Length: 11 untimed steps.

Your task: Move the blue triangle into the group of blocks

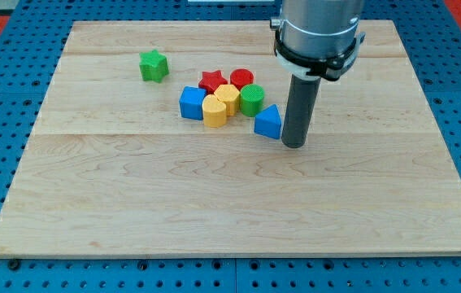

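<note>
The blue triangle (268, 122) lies on the wooden board (238, 203), just right of the group and a little below the green round block (251, 99). My tip (293, 145) stands right beside the triangle on its right, touching or nearly touching it. The group holds a blue block (191, 103), a yellow heart (214, 111), a yellow block (228, 97), a red star (212, 80), a red round block (241, 79) and the green round block. A narrow gap shows between the triangle and the group.
A green star (154, 66) lies alone toward the view's upper left. The arm's grey body (318, 32) hangs over the board's upper right. A blue pegboard (2, 98) surrounds the board.
</note>
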Each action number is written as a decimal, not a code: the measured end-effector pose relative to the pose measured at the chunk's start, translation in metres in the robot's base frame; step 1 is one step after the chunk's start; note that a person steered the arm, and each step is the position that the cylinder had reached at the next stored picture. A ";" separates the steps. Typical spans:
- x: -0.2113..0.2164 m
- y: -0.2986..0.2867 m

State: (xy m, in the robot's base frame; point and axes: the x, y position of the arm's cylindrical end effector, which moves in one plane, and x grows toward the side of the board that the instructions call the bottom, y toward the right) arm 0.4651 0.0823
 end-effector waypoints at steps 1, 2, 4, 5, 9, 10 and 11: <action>0.001 -0.004; -0.003 0.041; -0.018 -0.016; -0.020 -0.050; -0.033 -0.096; -0.030 -0.096; -0.005 -0.096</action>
